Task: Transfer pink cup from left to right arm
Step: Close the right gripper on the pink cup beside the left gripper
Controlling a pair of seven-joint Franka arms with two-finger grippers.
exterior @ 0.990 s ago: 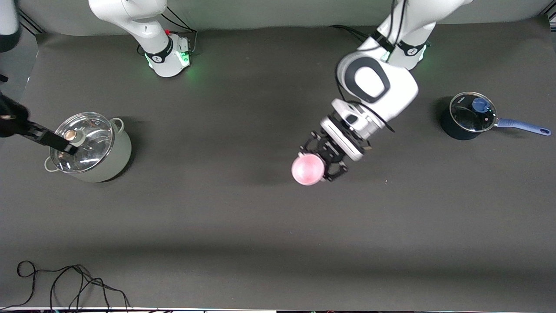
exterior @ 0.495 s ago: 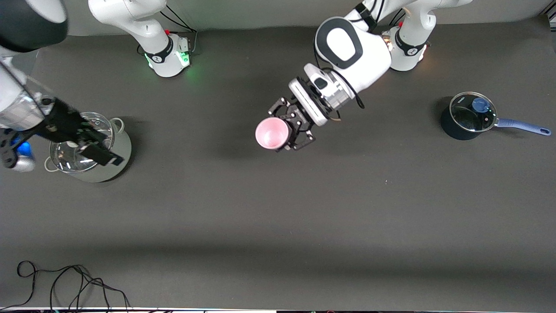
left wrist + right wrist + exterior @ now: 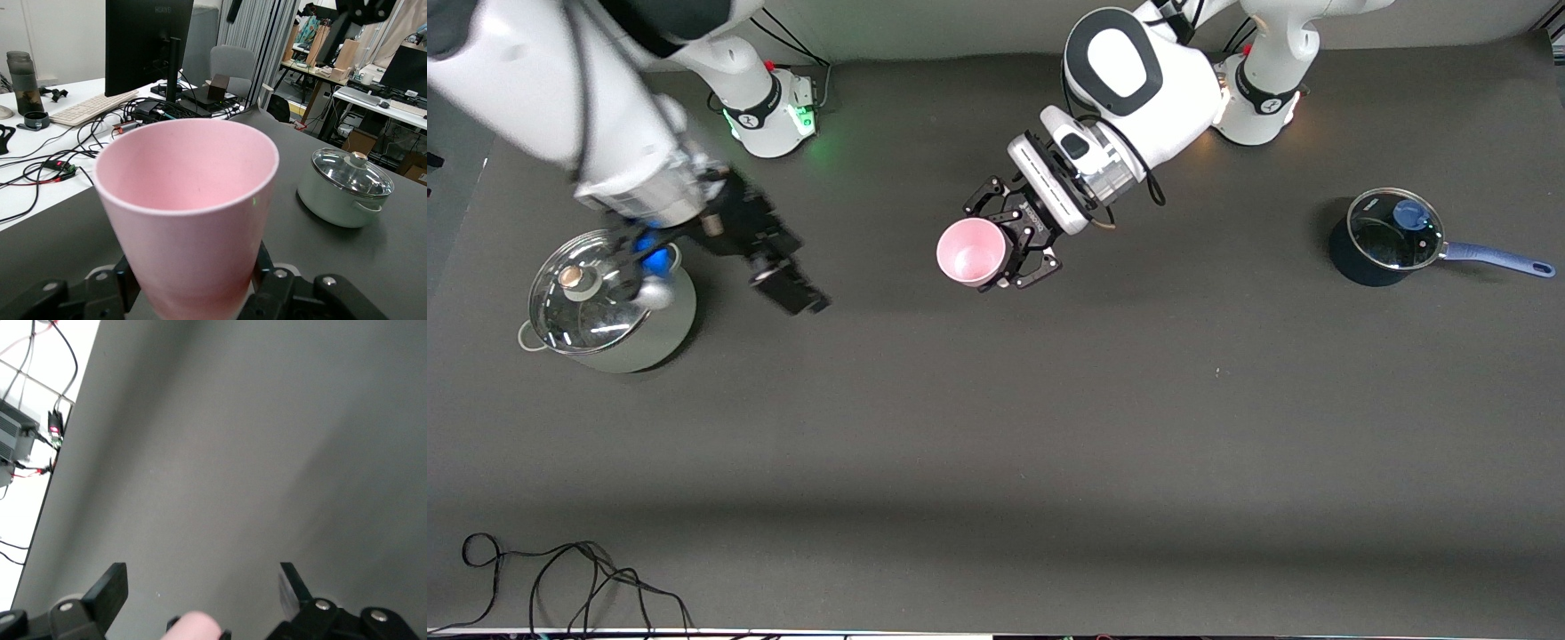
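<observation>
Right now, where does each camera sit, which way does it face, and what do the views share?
Front view: high across the table, facing both bases; shows both arms, the left gripper shut on the pink cup, the right gripper open in the air beside the lidded pot, and the saucepan toward the left arm's end.
Left wrist view: on the left wrist, facing across the pink cup toward the lidded pot; black finger links show.
Right wrist view: on the right wrist, facing bare table; its open fingers show.
Shared: front and left wrist views both show cup and pot.
</observation>
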